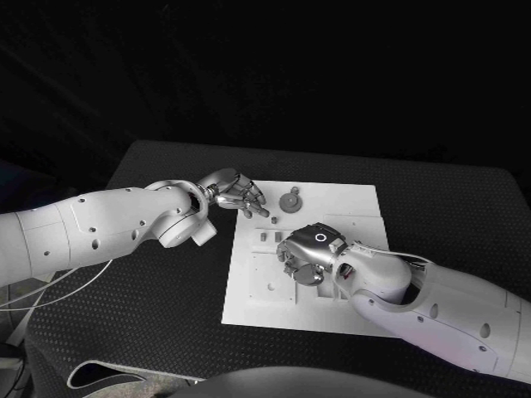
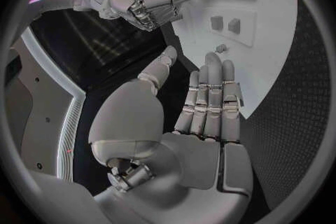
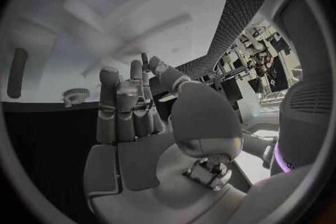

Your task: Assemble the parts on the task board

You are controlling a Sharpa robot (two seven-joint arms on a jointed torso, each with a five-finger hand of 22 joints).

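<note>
The task board [image 1: 338, 207] lies flat in the middle of the black table [image 1: 158, 290], a white plate with shallow recesses across its face; the left hand [image 1: 232, 195] reaches in over the board's far left corner, its fingers extended side by side and slightly parted, nothing between them, as the left wrist view [image 2: 210, 106] confirms with the fingers straight and the thumb held off to one side; just beside those fingertips, a round grey part [image 1: 290, 201] with a short stem rests on the board near its far edge; two small block-like parts [image 2: 225, 24] sit side by side in a recess of the board, with a smaller piece [image 2: 220, 48] close by; the right hand [image 1: 308, 249] hovers over the board's middle, palm down, fingers curled loosely toward the surface; from the right wrist view [image 3: 133, 112] the fingers stand upright and close together, holding nothing; a gear-like part [image 3: 73, 95] lies at the board's edge, and a dark slot [image 3: 17, 73] shows further along.
</note>
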